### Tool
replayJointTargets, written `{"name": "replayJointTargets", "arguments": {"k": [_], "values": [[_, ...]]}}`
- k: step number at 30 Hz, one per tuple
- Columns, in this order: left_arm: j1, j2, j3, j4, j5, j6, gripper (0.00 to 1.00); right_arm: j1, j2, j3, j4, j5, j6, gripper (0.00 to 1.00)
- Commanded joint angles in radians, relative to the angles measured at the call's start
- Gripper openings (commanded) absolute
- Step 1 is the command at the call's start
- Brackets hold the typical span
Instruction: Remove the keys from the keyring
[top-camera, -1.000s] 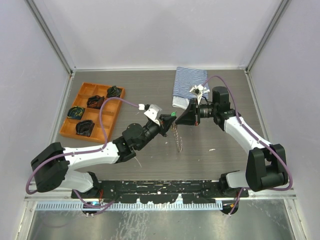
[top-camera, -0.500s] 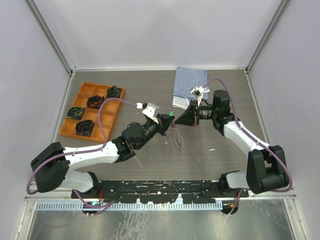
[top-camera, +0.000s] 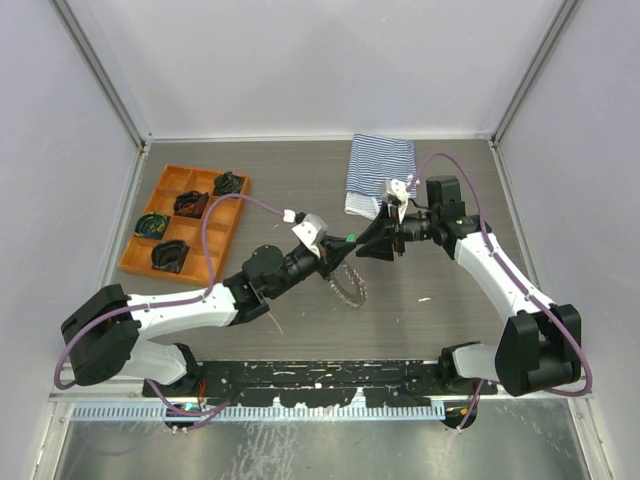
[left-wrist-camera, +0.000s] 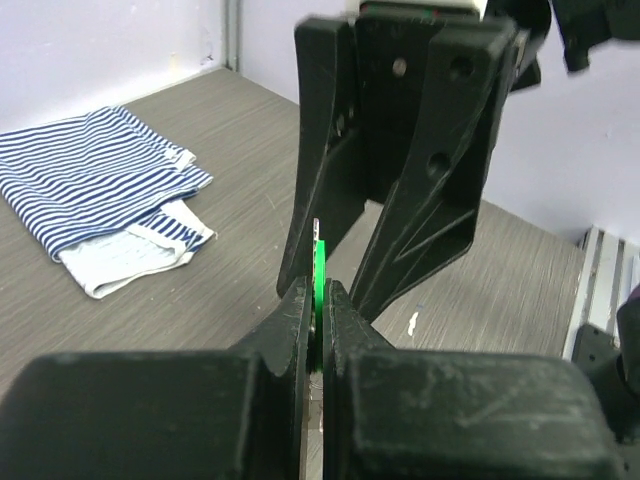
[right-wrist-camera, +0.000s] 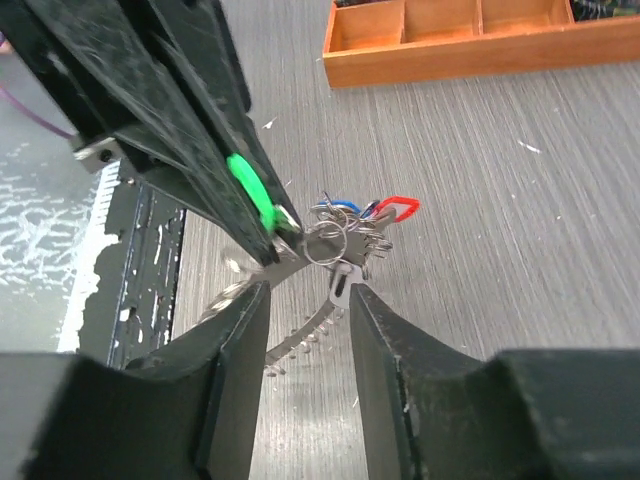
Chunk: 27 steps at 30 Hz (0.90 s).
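Above mid-table: green key pinched, ring not yet freed

Left gripper is clamped flat on the green key, a thin plastic head held edge-on. The keyring, fine bright wire, hangs just beside it with the other keys, red and blue heads, bunched. Its metal chain hangs in a loop above the grained table. Right gripper stands parted near the ring, gripping nothing. Step, as judged: working the green key free. Next, the right jaws should pinch the ring and pull it away.

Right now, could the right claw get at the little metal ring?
Probably yes: the right claw stands open, and the keyring hangs just ahead of its gap with nothing between. The left claw pinches only the green key beside it.
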<state>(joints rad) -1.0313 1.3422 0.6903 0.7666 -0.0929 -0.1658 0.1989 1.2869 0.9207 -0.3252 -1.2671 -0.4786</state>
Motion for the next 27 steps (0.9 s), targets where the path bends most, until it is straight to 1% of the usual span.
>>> {"name": "replayJointTargets", "arguments": {"k": [1, 3, 5, 6, 7, 9, 12, 17, 22, 27], "values": [[0.008, -0.034, -0.015, 0.127, 0.155, 0.106, 0.00, -0.011, -0.053, 0.090, -0.296, -0.094, -0.335, 0.47], [0.007, -0.044, -0.027, 0.127, 0.180, 0.136, 0.00, -0.011, -0.056, 0.102, -0.409, -0.140, -0.488, 0.53], [0.009, -0.053, -0.043, 0.144, 0.213, 0.166, 0.00, -0.011, -0.056, 0.104, -0.540, -0.165, -0.722, 0.62], [0.010, -0.056, -0.049, 0.158, 0.226, 0.179, 0.00, -0.010, -0.056, 0.101, -0.597, -0.168, -0.791, 0.67], [0.012, -0.055, -0.054, 0.165, 0.245, 0.189, 0.00, -0.012, -0.058, 0.095, -0.608, -0.165, -0.827, 0.68], [0.015, -0.049, -0.061, 0.194, 0.281, 0.202, 0.00, -0.011, -0.055, 0.085, -0.601, -0.163, -0.839, 0.69], [0.019, -0.028, -0.077, 0.270, 0.323, 0.204, 0.00, -0.011, -0.052, 0.072, -0.591, -0.155, -0.848, 0.67], [0.028, -0.012, -0.098, 0.354, 0.374, 0.200, 0.00, -0.012, -0.052, 0.074, -0.585, -0.122, -0.846, 0.58], [0.029, -0.018, -0.098, 0.350, 0.409, 0.199, 0.00, -0.012, -0.045, 0.078, -0.586, -0.141, -0.828, 0.54], [0.034, -0.016, -0.097, 0.345, 0.436, 0.203, 0.00, -0.010, -0.046, 0.065, -0.580, -0.185, -0.829, 0.45]]}}
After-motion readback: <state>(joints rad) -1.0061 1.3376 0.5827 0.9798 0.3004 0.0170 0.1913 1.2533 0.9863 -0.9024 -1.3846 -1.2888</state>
